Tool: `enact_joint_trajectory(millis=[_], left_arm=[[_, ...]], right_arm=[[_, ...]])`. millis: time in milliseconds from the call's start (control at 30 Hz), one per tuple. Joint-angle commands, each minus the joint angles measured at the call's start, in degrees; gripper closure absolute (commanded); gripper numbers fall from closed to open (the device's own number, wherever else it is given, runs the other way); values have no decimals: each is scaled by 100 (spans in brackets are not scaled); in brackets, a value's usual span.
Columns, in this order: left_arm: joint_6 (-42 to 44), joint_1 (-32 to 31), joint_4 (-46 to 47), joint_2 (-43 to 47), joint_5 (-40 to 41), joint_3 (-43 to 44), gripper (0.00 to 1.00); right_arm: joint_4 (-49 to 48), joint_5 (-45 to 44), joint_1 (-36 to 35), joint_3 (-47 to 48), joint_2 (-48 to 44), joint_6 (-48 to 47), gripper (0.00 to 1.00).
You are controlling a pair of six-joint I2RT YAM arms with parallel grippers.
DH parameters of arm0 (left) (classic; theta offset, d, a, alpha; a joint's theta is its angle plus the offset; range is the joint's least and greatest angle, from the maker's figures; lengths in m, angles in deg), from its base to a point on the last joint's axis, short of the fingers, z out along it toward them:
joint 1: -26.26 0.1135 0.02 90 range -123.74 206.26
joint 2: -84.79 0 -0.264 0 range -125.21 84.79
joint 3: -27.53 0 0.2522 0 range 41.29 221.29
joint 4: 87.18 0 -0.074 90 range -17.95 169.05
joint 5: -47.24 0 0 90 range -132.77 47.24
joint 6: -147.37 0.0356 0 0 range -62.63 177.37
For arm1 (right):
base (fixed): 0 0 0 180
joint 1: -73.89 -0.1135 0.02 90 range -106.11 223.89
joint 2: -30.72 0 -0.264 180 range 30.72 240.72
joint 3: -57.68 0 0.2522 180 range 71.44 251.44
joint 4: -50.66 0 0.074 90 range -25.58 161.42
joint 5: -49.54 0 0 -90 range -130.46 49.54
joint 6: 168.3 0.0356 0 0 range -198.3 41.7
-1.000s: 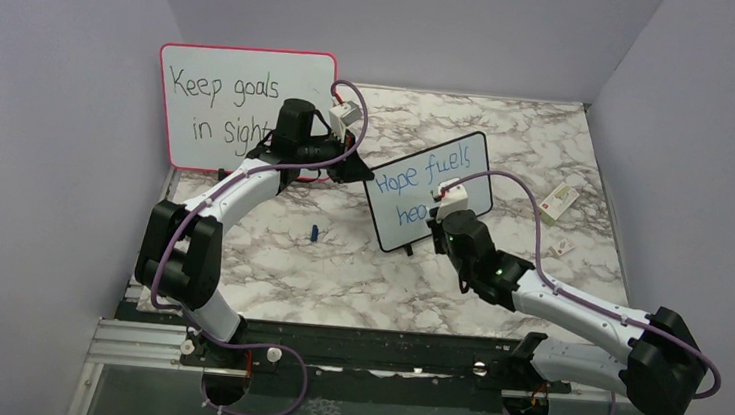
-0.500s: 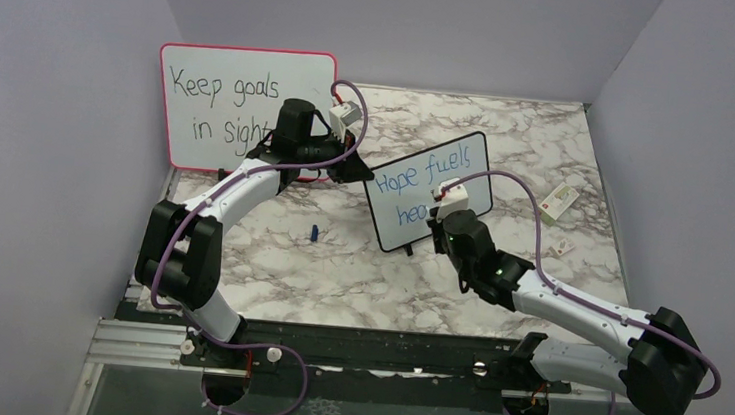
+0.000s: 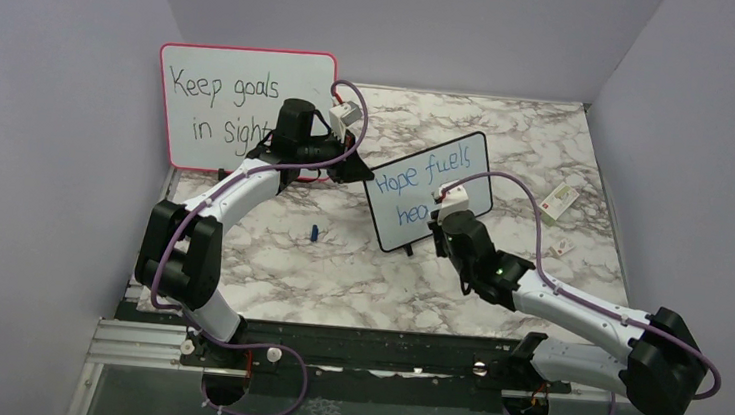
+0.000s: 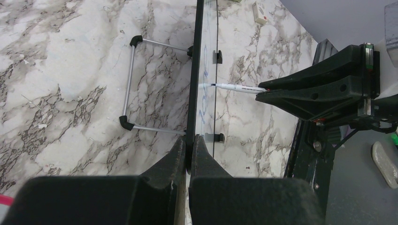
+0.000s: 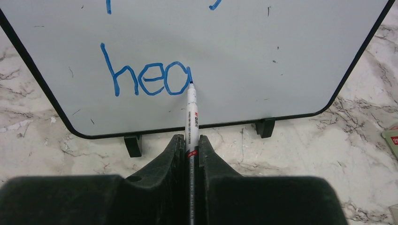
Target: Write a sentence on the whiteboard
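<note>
Left claw and right claw both closed tight, arms outstretched.

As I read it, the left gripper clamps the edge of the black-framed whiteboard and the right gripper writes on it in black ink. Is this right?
Only the ink is wrong: it is blue, not black. The right wrist view shows the marker in the right gripper, its tip at blue letters on the whiteboard. The left gripper does clamp the edge.
</note>
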Motion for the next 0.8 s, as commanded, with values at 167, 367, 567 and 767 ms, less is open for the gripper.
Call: enact_joint_trajectory(millis=[167,367,567,767], left_arm=[[243,-117,-525,-166,254,-37,100],[243,-122,-525,-175,243,-29,100],[243,-118,-525,-181,252,-33,100],[243,-121,-534,-177,253,-29,100]], right_arm=[[261,101,31,-17,90,80,99],[263,20,35,-9,128,75,99],[266,-73,39,-6,165,72,99],[178,-98,56,8,43,36,99]])
